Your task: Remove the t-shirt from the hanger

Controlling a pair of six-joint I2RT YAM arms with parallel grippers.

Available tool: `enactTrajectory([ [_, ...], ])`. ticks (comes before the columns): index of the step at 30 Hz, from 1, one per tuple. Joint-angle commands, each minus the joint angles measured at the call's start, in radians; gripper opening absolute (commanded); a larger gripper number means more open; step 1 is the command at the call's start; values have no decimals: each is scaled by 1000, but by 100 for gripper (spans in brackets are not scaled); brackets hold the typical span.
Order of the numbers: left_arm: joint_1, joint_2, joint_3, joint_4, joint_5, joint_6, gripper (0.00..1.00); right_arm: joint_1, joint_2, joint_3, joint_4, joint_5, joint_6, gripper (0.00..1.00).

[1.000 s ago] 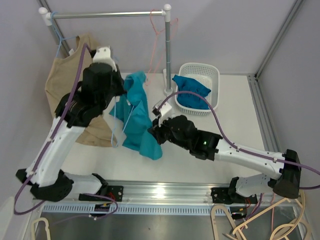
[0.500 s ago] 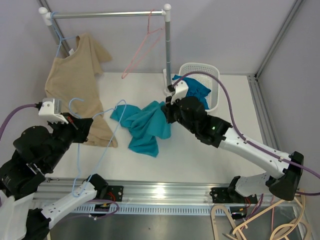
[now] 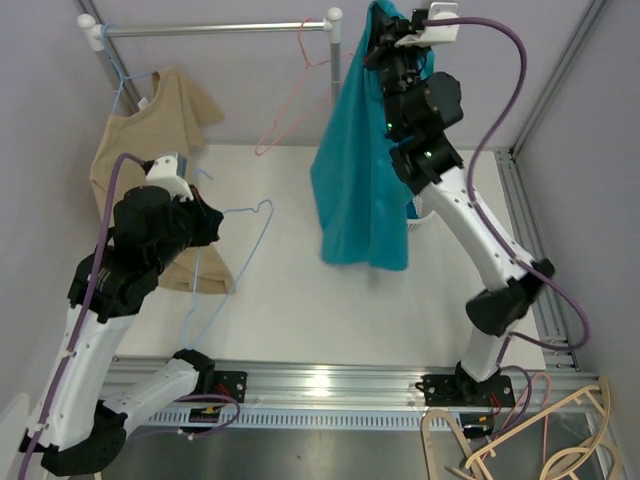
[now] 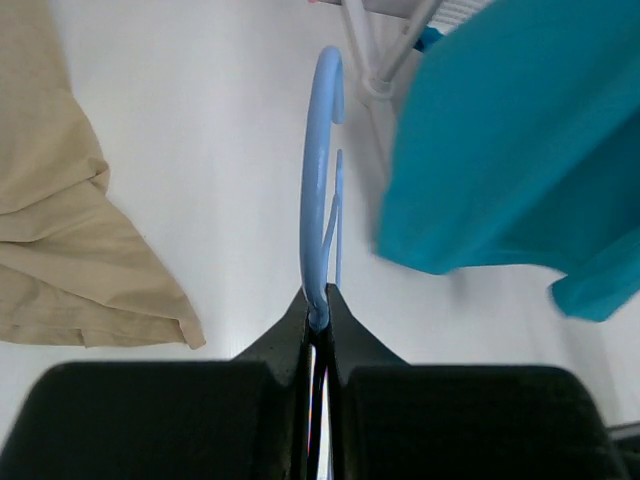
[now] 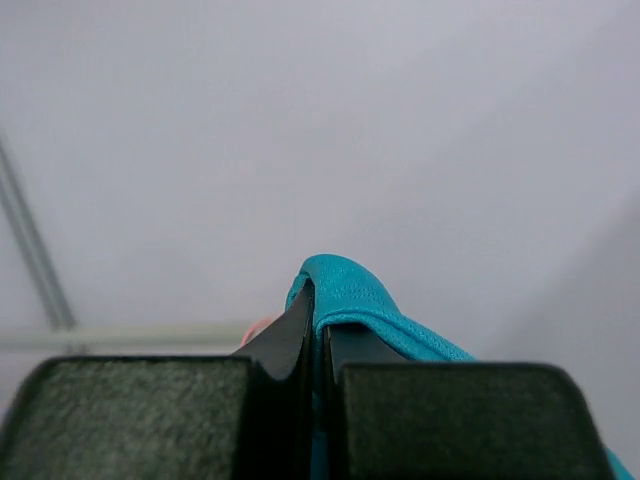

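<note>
Top external | right gripper (image 5: 316, 310) clamped tight on teal t-shirt (image 3: 355, 170) edge, raised high, off hanger, covering lower rack post (image 3: 335, 70) | left gripper (image 4: 317, 305) pinching light-blue hanger (image 4: 312, 200) above table (image 3: 300, 300) | 1 beige shirt (image 3: 130, 160), 1 pink hanger (image 3: 290, 111) on rail (image 3: 215, 28)

My left arm (image 3: 85, 340) is folded at the elbow, wrist low, left pincer (image 4: 317, 300) clamped tight. My right arm (image 3: 480, 225) stretches up tall, right pincer (image 5: 315, 312) clamped tight at the top.

A beige t-shirt (image 3: 125, 150) is hanging at the left of a grey metal rail (image 3: 215, 29); a thin pink hanger (image 3: 290, 108) is dangling near its right end.
</note>
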Motion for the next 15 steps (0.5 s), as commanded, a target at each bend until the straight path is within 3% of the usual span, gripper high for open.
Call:
enactTrajectory([
  [1,91,19,30,82,89,8,1,-51,163,153,412,-18,-144,0],
  [5,192,91,75,62,125,10,1,-100,376,470,412,-73,-136,0],
  [8,249,124,83,119,173,-42,1,-164,423,466,516,-84,-15,0],
  [11,260,138,58,203,138,-84,1,-225,472,555,484,-39,41,0],
  [15,262,230,95,239,63,-69,1,-276,418,428,463,-13,99,0],
])
